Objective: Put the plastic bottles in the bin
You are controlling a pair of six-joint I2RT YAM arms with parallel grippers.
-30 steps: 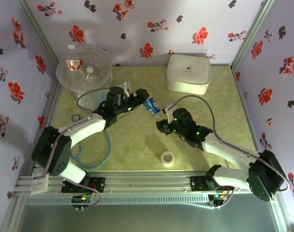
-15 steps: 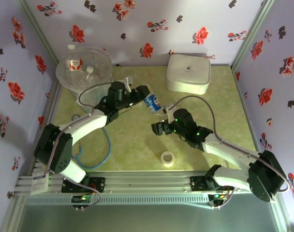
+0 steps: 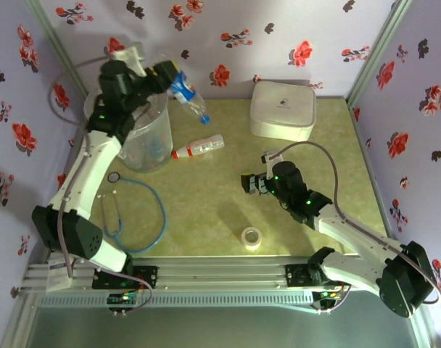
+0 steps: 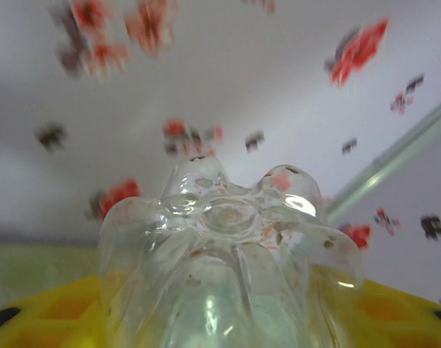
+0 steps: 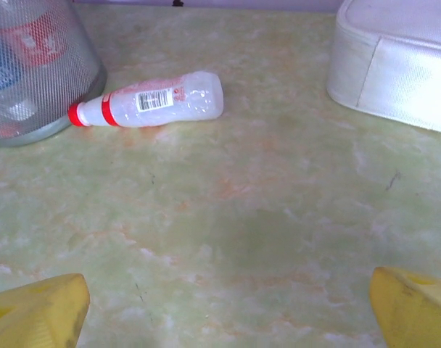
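A white lidded box (image 3: 282, 110) sat at one o'clock on the green table (image 3: 206, 210), a tape roll (image 3: 252, 238) at five, and blue looped tubing (image 3: 163, 209), perhaps a stethoscope, at eight.

Blue-label bottle (image 3: 186, 94) tilted aloft by clear bin (image 3: 155, 138), red-capped bottle (image 3: 199, 147) lying nearby

**Setting:** robot test cell, laboratory type.

**Evidence:**
- Green marbled tabletop (image 3: 206, 210), boxed in on three sides by flower-print wall panels (image 3: 228, 43).
- Panels held in bare metal corner posts (image 3: 373, 54).
- Aluminium rail (image 3: 220, 272) along the near edge.
- Left arm (image 3: 86, 174) and right arm (image 3: 351, 235) bolted to the rail side by side, cables exposed.
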